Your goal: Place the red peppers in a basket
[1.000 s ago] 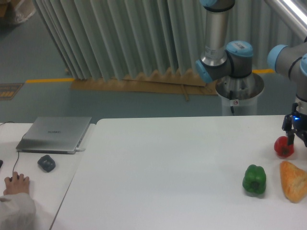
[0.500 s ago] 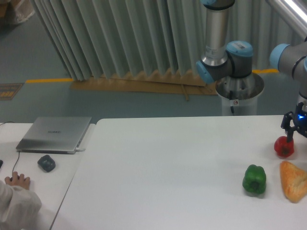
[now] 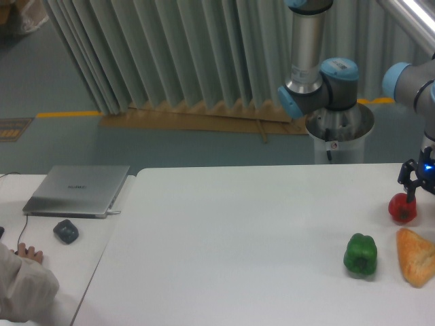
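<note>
The red pepper (image 3: 402, 208) sits on the white table (image 3: 245, 238) near its far right edge. My gripper (image 3: 421, 194) hangs just above and to the right of it, partly cut off by the frame edge. Its left finger (image 3: 410, 195) is at the pepper's upper right side, and the jaws stand apart with nothing held. No basket is in view.
A green bell pepper (image 3: 360, 255) and an orange-tan bread wedge (image 3: 416, 257) lie in front of the red pepper. On the left side table are a closed laptop (image 3: 78, 190), a dark mouse (image 3: 66, 231) and a person's hand (image 3: 27, 254). The arm's base (image 3: 338, 132) stands behind the table.
The gripper has moved slightly sideways beside the red pepper, which stayed put. The person's sleeve at lower left has shifted over the hand.
</note>
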Available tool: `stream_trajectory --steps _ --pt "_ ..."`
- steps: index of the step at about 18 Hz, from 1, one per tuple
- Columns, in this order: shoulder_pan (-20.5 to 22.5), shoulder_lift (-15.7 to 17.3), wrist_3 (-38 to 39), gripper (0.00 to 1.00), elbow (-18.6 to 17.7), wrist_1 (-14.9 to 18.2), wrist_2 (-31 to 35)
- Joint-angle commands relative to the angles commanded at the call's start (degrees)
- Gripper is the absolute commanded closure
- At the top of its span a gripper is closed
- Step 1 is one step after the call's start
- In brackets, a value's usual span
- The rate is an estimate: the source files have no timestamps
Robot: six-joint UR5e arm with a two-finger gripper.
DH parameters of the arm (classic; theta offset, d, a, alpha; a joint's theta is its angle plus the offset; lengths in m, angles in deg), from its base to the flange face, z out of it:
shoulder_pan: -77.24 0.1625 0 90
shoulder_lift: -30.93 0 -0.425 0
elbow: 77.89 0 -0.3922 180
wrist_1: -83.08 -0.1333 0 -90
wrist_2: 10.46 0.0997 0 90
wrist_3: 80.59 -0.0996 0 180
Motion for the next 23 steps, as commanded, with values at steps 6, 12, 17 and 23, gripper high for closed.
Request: stream_trajectory --steps 6,12,17,23 --pt "-1.4 -0.7 -0.7 0.0 -1.4 0.5 5.5" --pt "-4.1 1.1 -0.1 0.0 -2.1 4.5 5.5" --pt "-5.0 1.5 0.0 0.0 -3.8 4.8 5.4" --pt "-5.4 2.6 -5.2 0.0 -5.1 4.6 7.3"
